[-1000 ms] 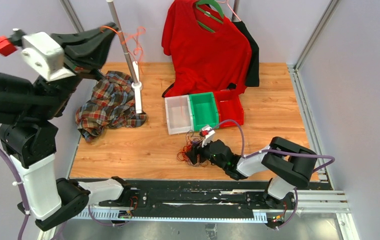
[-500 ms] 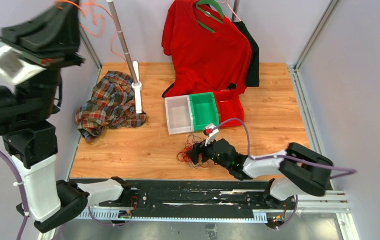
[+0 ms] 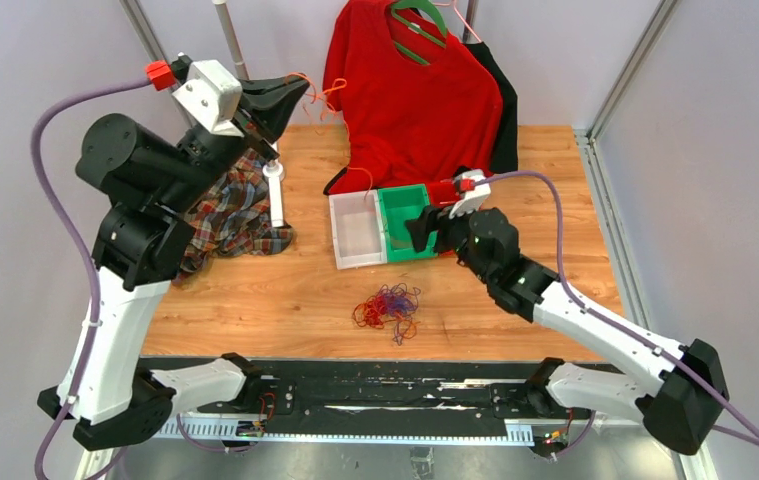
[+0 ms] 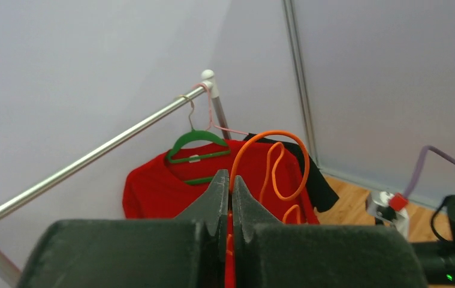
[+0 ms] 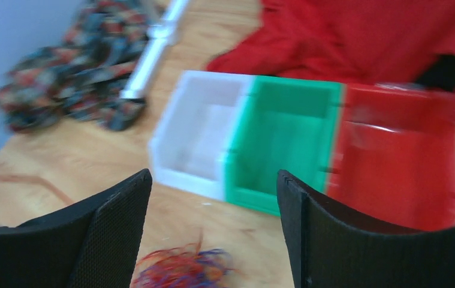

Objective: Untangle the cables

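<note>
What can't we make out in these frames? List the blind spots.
- Cable bundle: strands too fine to trace in the top view. In the right wrist view it is blurred and cut off by the bottom edge.
- Orange cable: where it ends. The left gripper hides it in the left wrist view, and it is too thin to follow in the top view.
- Red bin: blurred in the right wrist view. The right gripper covers it in the top view.

Even bright light; blurry right-wrist view

Cables: tangled clump, near-ctr table.
</note>
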Robot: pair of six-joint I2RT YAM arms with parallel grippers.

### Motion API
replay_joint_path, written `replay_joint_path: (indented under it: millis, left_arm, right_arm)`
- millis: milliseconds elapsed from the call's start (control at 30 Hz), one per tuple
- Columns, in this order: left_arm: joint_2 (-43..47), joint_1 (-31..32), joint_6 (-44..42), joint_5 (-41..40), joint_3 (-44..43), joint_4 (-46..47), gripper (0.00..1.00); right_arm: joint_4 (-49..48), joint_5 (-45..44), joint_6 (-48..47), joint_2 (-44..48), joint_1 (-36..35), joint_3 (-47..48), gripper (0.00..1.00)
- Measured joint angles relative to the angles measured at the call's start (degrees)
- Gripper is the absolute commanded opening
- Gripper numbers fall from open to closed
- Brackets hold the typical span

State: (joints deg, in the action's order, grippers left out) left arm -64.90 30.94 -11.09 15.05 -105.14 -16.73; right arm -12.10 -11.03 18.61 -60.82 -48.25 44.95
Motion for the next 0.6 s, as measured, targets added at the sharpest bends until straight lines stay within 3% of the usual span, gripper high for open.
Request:
replay_joint_path:
  millis: [267, 600]
  left_arm:
    - [-3.7, 0.0, 5.0, 2.8, 1.7, 2.1, 0.00]
    - [-14.7, 0.0, 6.6, 3.8, 2.0, 3.5, 0.00]
  right_arm:
    - [6.1, -2.8, -1.2, -11.4, 15.0, 2.2, 0.64]
    - [1.8, -0.7, -2.5, -28.5, 18.2, 6.1, 0.56]
